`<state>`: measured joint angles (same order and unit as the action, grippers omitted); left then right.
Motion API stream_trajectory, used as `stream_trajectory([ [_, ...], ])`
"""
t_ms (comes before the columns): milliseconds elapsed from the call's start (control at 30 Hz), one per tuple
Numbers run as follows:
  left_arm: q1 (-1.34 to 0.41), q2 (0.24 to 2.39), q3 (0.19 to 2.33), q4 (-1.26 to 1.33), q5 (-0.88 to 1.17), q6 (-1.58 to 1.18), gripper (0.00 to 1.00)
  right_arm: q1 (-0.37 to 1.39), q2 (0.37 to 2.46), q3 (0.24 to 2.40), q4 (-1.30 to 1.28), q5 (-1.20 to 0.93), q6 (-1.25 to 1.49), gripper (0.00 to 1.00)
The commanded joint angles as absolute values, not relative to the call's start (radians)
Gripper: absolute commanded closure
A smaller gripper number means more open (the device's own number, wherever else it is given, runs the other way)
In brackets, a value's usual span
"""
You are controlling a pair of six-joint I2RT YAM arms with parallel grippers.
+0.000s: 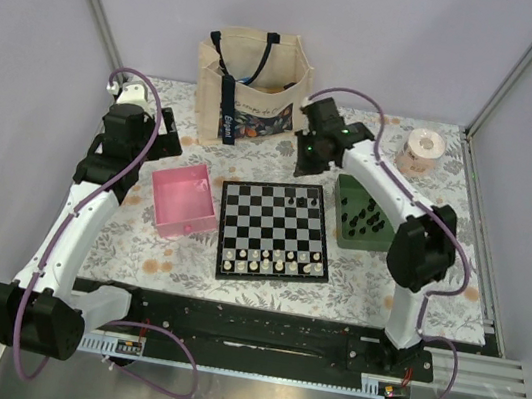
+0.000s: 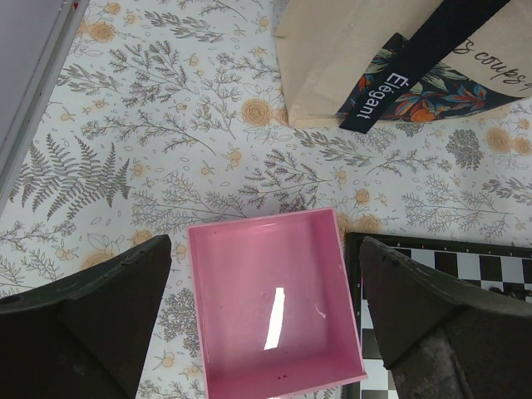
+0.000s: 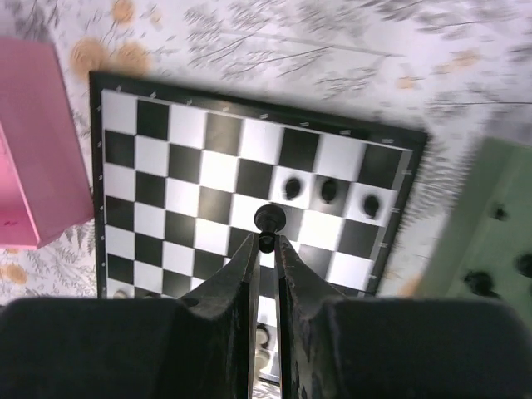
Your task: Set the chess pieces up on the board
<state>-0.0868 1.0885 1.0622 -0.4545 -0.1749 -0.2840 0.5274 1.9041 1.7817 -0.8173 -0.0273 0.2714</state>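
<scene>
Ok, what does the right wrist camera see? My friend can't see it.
The right claw pinches a tiny black chess piece over the chequered board. Three more black pieces sit in a row on squares just beyond it. A pink tray lies at the left edge, a green tray at the right.

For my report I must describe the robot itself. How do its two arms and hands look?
Both the left arm and right arm have white links, black joints and a purple cable looping alongside. The left hand and right hand each have two dark, wedge-shaped fingers.
</scene>
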Motion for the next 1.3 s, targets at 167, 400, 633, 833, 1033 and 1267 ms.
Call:
stream_trajectory([
  [167, -0.084, 1.058, 1.071, -0.426, -0.173, -0.270, 0.01, 0.649, 2.120, 1.908, -0.870, -0.043, 0.290, 1.00],
  [400, -0.084, 1.063, 1.071, -0.426, -0.169, -0.270, 0.01, 0.650, 2.192, 1.922, -0.890, -0.028, 0.249, 1.00],
  [633, -0.084, 1.063, 1.074, -0.428, -0.173, -0.270, 0.01, 0.650, 2.210, 1.924, -0.865, -0.020, 0.258, 1.00],
  [833, -0.084, 1.062, 1.074, -0.428, -0.178, -0.270, 0.01, 0.649, 2.243, 1.944, -0.868, -0.005, 0.249, 1.00],
  [1033, -0.083, 1.066, 1.072, -0.426, -0.176, -0.270, 0.01, 0.649, 2.264, 1.968, -0.885, -0.005, 0.242, 0.99],
  [1267, -0.083, 1.066, 1.072, -0.426, -0.175, -0.270, 0.01, 0.649, 2.255, 1.968, -0.893, -0.017, 0.238, 0.74],
])
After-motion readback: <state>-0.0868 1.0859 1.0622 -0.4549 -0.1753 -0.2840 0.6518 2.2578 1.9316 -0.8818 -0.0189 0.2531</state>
